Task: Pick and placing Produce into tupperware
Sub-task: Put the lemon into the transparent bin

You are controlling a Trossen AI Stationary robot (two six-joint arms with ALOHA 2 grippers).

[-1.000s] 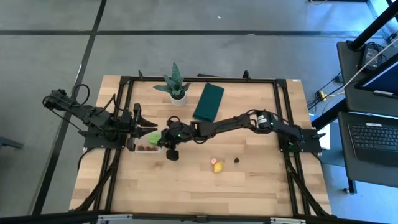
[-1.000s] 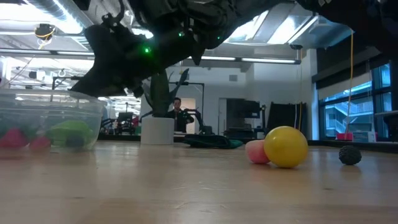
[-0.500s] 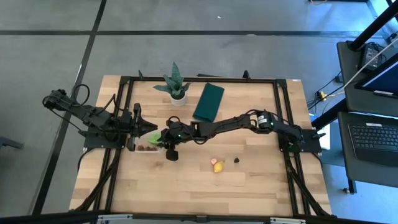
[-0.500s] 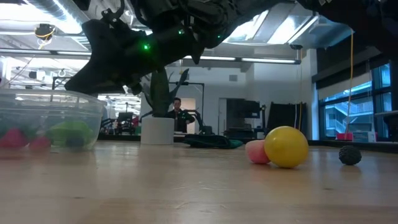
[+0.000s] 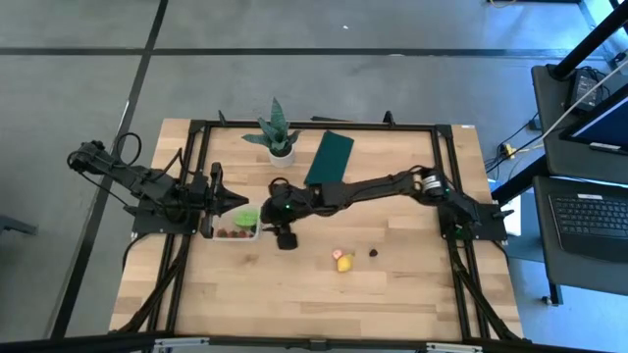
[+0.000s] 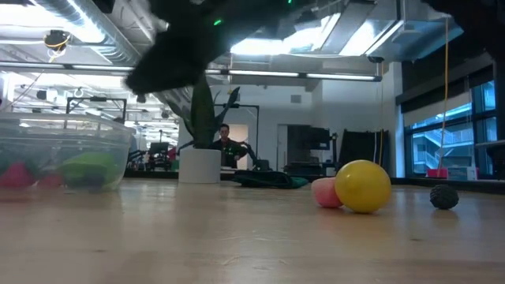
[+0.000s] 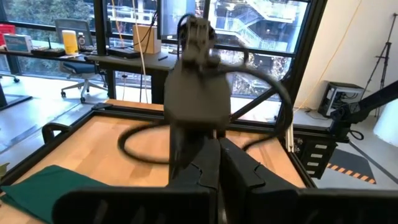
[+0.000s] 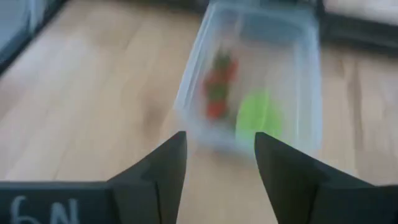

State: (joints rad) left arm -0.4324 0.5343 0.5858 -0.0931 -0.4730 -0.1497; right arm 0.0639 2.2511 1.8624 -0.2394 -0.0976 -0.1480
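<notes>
The clear tupperware (image 5: 235, 225) stands on the table at the left. It holds a light green leafy piece (image 8: 260, 118), red pieces (image 8: 217, 87) and a dark bit. A yellow piece (image 5: 344, 262), a pink piece (image 5: 338, 253) and a dark berry (image 5: 374, 252) lie on the wood farther right. My right gripper (image 8: 217, 165) hangs open and empty above the table, just right of the tupperware's right end, pointing slantwise down at it. My left gripper (image 7: 217, 168) is shut and level at the table's left edge, beside the tupperware.
A potted plant (image 5: 278, 137) and a folded dark green cloth (image 5: 329, 160) stand at the table's far side. A black frame (image 5: 314, 126) runs round the tabletop. Bare wood lies along the near edge.
My right gripper has risen and drawn back toward the table's right edge, from over the tupperware's right end to just beside it. The tupperware and the loose pieces have stayed where they were.
</notes>
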